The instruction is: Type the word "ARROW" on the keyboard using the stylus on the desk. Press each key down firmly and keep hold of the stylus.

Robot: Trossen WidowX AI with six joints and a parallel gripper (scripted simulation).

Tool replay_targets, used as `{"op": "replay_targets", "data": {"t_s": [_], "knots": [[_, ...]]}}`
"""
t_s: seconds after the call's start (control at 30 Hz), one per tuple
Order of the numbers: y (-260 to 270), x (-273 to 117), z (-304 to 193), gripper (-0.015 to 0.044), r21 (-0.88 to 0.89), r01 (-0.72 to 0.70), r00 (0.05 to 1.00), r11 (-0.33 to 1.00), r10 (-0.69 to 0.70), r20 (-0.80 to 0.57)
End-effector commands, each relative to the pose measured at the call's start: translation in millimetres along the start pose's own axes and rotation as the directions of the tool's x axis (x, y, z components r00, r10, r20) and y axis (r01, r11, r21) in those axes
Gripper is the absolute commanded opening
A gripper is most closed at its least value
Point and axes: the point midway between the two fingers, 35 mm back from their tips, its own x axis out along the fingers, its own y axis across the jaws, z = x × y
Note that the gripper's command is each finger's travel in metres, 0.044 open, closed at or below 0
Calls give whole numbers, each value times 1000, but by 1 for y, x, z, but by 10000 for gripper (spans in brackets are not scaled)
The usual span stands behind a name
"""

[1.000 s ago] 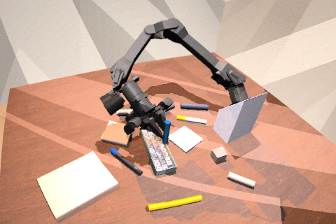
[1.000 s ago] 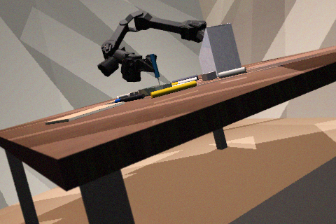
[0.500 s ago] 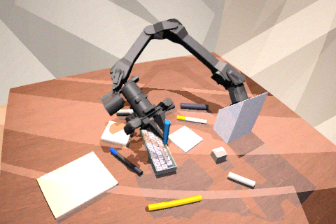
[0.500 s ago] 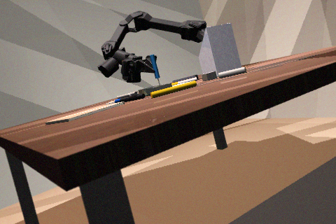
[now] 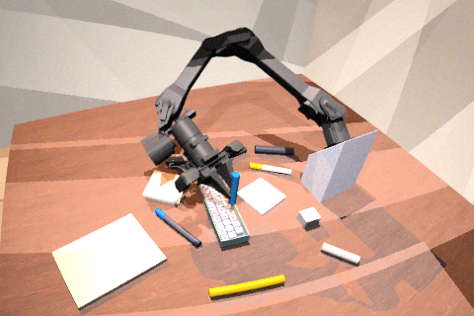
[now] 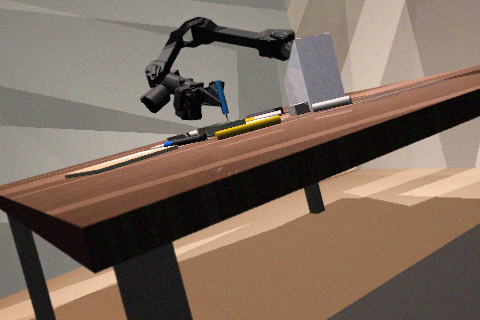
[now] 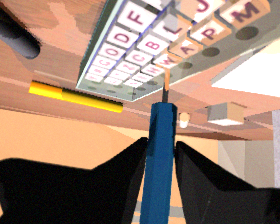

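The blue stylus (image 5: 234,183) (image 6: 221,95) (image 7: 160,175) is upright, leaning slightly, its thin tip pointing down. My gripper (image 5: 231,191) (image 6: 221,101) (image 7: 161,145) is shut on it, one finger on each side of the barrel in the wrist view. The keyboard (image 5: 228,229) (image 6: 212,129) (image 7: 121,38) lies below, with light lettered keys in a dark green case. In the wrist view the tip overlaps the W key (image 7: 168,60), beside the A key (image 7: 186,49). The tip is at or just above the keys; contact cannot be told. The keyboard's far end is hidden by the gripper.
A white pad (image 5: 262,196) and a grey cube (image 5: 309,218) lie right of the keyboard; a blue-capped pen (image 5: 179,228) lies left. A yellow stick (image 5: 247,286) (image 6: 247,127) (image 7: 75,96) lies beyond its near end. A grey panel (image 5: 341,166) (image 6: 317,68) stands near the arm base.
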Motion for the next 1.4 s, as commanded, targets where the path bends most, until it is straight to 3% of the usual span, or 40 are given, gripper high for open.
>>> {"op": "replay_targets", "data": {"t_s": [0.0, 0.97, 1.37], "knots": [[0, 1, 2, 81, -7, 0, 1000, 1000, 0, 2], [0, 4, 8, 81, -7, 0, 1000, 1000, 0, 2], [0, -14, -24, 81, -8, -1, 1000, 1000, 1, 1]]}}
